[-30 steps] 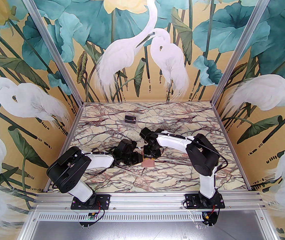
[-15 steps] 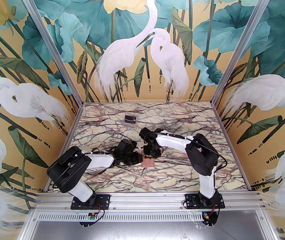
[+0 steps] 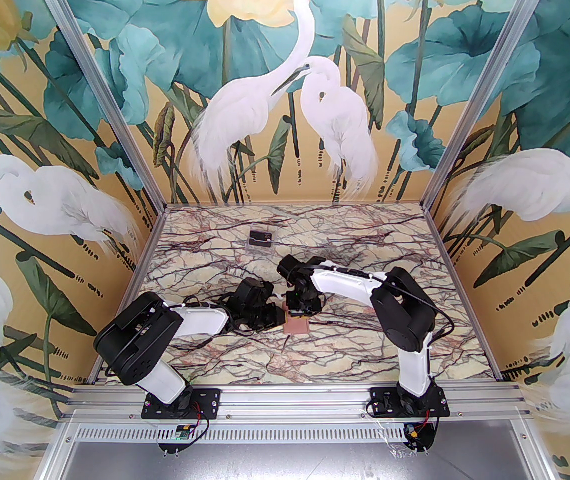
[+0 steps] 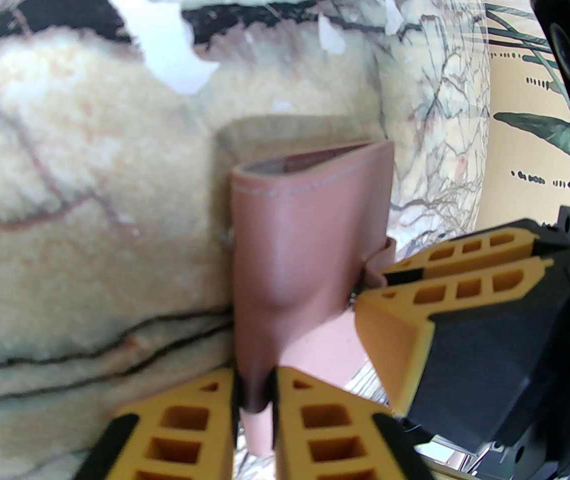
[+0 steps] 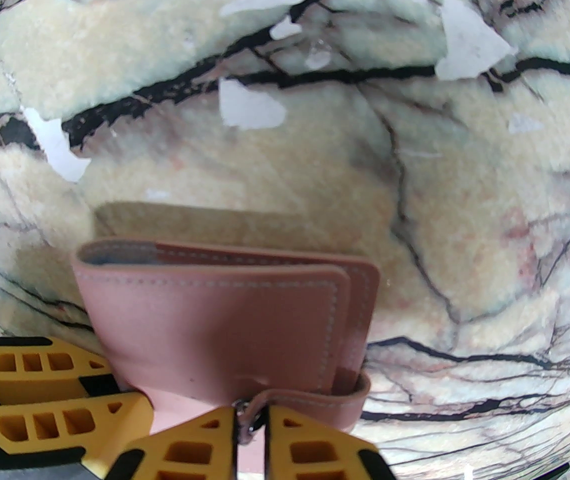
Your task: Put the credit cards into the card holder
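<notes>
**Top view.** The left gripper (image 3: pixel 276 318) and the right gripper (image 3: pixel 299 313) are pointing tip to tip at the pink card holder (image 3: pixel 297 326). The card holder is lying near the middle of the marbled table (image 3: pixel 345 358), between the two arms. Well behind it, towards the back wall, a small clear box (image 3: pixel 272 233) is sitting with black credit cards (image 3: pixel 259 239) inside; their number cannot be told.

**Left wrist view.** The left gripper (image 4: pixel 255 393) is pinching the near edge of the card holder (image 4: pixel 305 228) between narrow jaws, and the cover is rising off the table (image 4: pixel 65 168). At the right, the right gripper (image 4: pixel 376 284) is gripping the snap tab (image 4: pixel 378 263).

**Right wrist view.** The right gripper (image 5: pixel 251 418) is holding the snap tab (image 5: pixel 315 398) in an almost closed pinch, with the metal snap sitting between the tips. The card holder (image 5: pixel 215 318) is lying folded, grey-blue lining showing at its far left corner. The left gripper (image 5: pixel 130 388) is gripping its lower left edge.
</notes>
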### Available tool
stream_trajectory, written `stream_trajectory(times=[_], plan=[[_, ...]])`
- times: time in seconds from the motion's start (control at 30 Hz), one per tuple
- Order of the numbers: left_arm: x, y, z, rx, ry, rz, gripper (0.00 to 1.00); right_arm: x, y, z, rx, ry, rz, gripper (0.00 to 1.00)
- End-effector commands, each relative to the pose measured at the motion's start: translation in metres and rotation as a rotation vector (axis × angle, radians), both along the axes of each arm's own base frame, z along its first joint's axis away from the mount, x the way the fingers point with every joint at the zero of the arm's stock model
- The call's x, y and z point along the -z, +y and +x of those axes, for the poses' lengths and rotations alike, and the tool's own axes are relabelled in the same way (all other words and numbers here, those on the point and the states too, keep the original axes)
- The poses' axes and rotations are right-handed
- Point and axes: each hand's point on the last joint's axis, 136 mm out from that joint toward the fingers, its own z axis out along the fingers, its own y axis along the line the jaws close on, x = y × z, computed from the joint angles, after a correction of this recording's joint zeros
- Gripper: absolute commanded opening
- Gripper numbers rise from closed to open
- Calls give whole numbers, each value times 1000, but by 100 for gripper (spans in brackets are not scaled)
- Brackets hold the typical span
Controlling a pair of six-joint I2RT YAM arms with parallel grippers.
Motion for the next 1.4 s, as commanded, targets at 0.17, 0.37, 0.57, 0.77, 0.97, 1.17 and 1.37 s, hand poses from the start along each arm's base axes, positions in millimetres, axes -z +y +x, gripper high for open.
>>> stream_trajectory(times=[0.17, 0.37, 0.57, 0.77, 0.97, 1.17, 1.37], plan=[[22, 9, 0, -16, 18, 85, 17, -2, -14, 2, -19, -33, -53, 10], [21, 9, -1, -15, 19, 86, 18, -10, -21, 0, -27, -53, -56, 3], [12, 13, 1, -24, -6, 102, 25, -22, -20, -6, -46, -70, -6, 1], [-19, 22, 8, -33, -85, 150, 43, -50, -11, -8, -68, -109, 94, 0], [-47, 34, 15, -71, -154, 186, 50, -77, 4, -13, -78, -112, 215, 0], [-66, 60, 16, -150, -187, 251, 56, -111, 25, -19, -93, -107, 371, 0], [-94, 92, 16, -244, -254, 269, 61, -134, 43, -23, -108, -96, 484, 0]])
